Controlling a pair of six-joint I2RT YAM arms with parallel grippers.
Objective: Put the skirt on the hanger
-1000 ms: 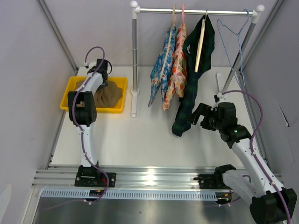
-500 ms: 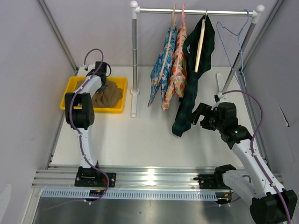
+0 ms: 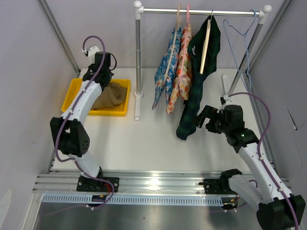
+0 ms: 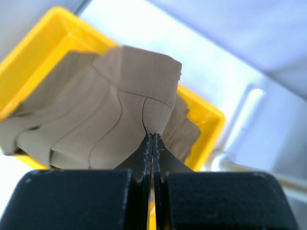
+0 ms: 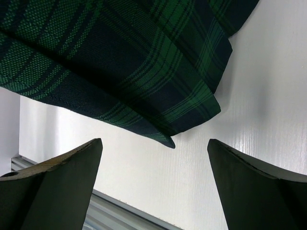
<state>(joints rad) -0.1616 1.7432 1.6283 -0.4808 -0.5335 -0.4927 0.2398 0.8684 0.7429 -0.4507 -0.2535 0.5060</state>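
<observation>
The tan-brown skirt (image 3: 109, 96) hangs partly lifted out of the yellow tray (image 3: 70, 98) at the back left. My left gripper (image 3: 103, 79) is shut on a fold of the skirt (image 4: 124, 105) and holds it above the tray (image 4: 204, 120). The pale blue-grey wire hanger (image 3: 240, 40) hangs on the rail at the far right. My right gripper (image 3: 204, 116) is open and empty above the table, beside the hem of the dark green plaid garment (image 5: 120, 62).
A clothes rail (image 3: 201, 10) on white posts stands at the back. It carries two blue and orange floral garments (image 3: 172, 72) and the plaid garment (image 3: 196, 81). The left post base (image 3: 137, 103) stands right of the tray. Grey walls close both sides.
My left arm has risen and stretched back, lifting the skirt up out of the tray. The right arm has not moved.
</observation>
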